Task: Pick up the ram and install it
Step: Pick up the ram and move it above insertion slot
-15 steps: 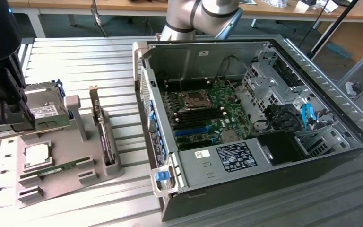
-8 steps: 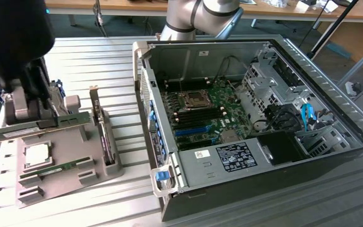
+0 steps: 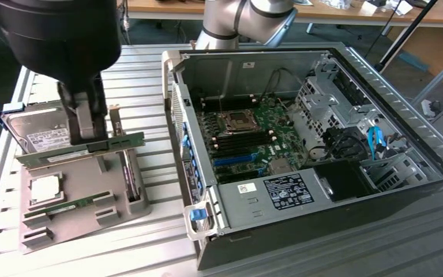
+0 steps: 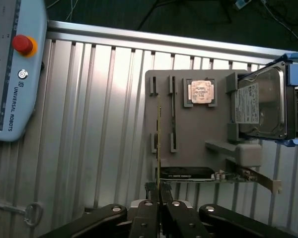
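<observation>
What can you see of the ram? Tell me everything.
The ram is a long, thin green circuit-board stick with a pale label on its face. It stands on edge, roughly level, pinched near its middle by the gripper, over the grey holder beside the hard drive. The wrist view shows it edge-on, a thin line. It does not touch the holder.

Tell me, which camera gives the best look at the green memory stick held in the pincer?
The exterior view: the ram shows its long green face, held in the pincer. The wrist view sees the ram edge-on, as a thin line.
</observation>
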Controlling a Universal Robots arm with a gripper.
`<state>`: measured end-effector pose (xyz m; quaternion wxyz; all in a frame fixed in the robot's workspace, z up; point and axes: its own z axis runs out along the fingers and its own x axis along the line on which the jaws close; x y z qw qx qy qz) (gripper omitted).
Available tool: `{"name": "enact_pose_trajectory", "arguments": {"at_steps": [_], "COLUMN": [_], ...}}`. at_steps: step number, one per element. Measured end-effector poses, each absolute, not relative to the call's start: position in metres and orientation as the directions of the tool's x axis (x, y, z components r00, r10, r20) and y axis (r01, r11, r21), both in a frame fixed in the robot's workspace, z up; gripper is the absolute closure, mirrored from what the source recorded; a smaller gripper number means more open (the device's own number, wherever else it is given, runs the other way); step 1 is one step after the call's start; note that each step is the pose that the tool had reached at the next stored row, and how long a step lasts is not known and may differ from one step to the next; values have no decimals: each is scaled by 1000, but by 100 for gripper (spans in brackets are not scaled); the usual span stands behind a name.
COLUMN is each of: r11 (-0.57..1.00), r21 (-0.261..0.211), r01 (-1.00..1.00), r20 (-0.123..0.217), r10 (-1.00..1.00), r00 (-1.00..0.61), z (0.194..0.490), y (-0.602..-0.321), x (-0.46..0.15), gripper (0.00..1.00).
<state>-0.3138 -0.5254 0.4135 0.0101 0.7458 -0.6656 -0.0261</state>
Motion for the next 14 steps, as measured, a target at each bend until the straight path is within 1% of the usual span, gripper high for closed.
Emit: {"name": "enact_pose_trajectory", "arguments": {"at_steps": [14], "r11": [-114], "r21": [50], "r01": [-992], "r20": [-25], "r10": [-993], "r00": [113], "z": [412], "y": [-525], "x": [-232], "gripper": [87]}}
